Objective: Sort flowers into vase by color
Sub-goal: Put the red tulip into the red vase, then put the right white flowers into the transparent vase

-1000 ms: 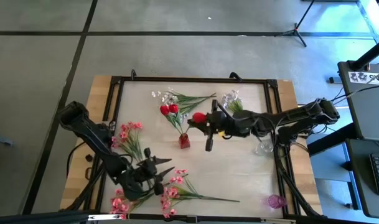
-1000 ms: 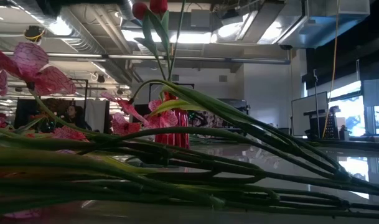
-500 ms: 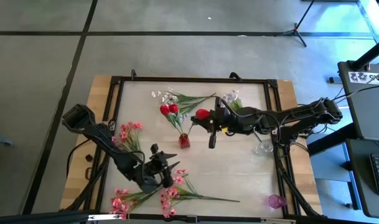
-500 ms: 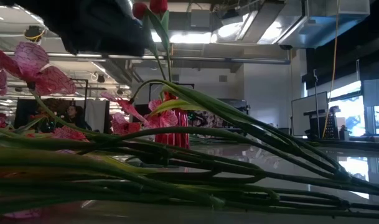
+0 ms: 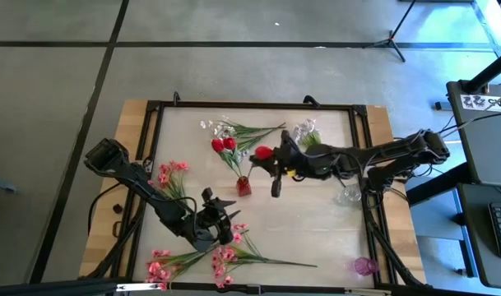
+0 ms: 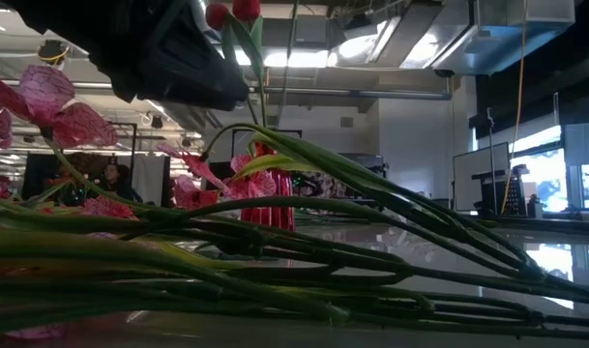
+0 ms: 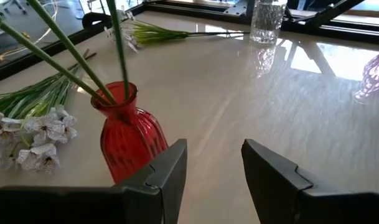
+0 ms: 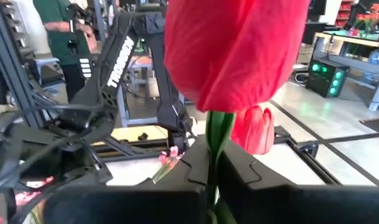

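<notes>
A red vase stands mid-table with two red tulips in it; in the left wrist view the red vase is just ahead of my open left gripper. My left gripper hovers over the pink sprays that lie at the near edge. My right gripper is right of the red vase, shut on a third red tulip. Whitish sprigs lie near the far edge. More pink sprays lie at the left. My right gripper pinches the red tulip's green stem just below the bloom, between its two fingers. The fingers come level from the table's right and lie across the stem. The tulip is bloom up, with its stem's lower end in the red vase's mouth.
A clear glass vase stands at the right edge and a small purple vase at the near right corner. A second whitish sprig lies far right. A black frame rims the table. The pink sprays' stems fill the low view.
My left gripper has moved toward the table's right and slightly toward the far edge, over the near pink sprays, and has come into the top of the low view. My right gripper has shifted only slightly with the tulip.
</notes>
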`<action>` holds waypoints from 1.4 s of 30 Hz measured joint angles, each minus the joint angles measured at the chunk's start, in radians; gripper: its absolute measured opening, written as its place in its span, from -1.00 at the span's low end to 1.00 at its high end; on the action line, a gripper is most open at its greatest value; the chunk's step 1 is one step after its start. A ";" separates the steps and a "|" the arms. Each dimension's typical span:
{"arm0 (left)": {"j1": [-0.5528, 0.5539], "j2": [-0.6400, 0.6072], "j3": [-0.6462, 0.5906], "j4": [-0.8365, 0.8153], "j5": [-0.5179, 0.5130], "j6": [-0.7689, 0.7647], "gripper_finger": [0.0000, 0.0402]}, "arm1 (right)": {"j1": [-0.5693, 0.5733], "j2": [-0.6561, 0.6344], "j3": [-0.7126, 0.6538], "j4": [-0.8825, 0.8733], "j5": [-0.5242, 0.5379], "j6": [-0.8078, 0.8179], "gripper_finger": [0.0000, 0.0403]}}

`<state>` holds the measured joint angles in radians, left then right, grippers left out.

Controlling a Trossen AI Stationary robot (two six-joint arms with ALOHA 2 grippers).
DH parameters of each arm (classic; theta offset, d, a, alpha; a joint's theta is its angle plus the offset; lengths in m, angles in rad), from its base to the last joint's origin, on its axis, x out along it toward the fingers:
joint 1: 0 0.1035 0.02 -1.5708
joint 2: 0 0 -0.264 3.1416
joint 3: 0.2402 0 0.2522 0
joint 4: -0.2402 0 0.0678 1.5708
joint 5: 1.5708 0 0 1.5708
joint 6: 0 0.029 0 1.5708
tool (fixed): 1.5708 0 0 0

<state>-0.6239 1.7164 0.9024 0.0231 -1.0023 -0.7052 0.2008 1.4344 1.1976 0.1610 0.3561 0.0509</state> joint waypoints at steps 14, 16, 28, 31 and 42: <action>-0.031 -0.120 0.000 0.014 -0.009 0.101 -0.25 | -0.021 0.071 0.000 -0.043 0.096 0.055 -0.75; -0.041 -0.160 0.000 0.016 -0.015 0.136 -0.25 | -0.021 0.091 0.000 -0.051 0.096 0.056 -0.66; -0.050 -0.206 0.000 0.008 -0.052 0.160 -0.25 | -0.018 0.088 0.077 -0.375 0.097 0.081 0.19; -0.053 -0.206 0.000 0.006 -0.053 0.158 -0.25 | -0.016 0.063 0.154 -0.594 0.085 0.122 0.39; -0.053 -0.205 0.000 -0.007 -0.064 0.149 -0.25 | 0.045 0.021 0.203 -0.989 0.102 0.288 0.60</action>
<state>-0.6772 1.5116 0.9024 0.0163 -1.0660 -0.5565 0.2458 1.4554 1.4006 -0.8276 0.4583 0.3388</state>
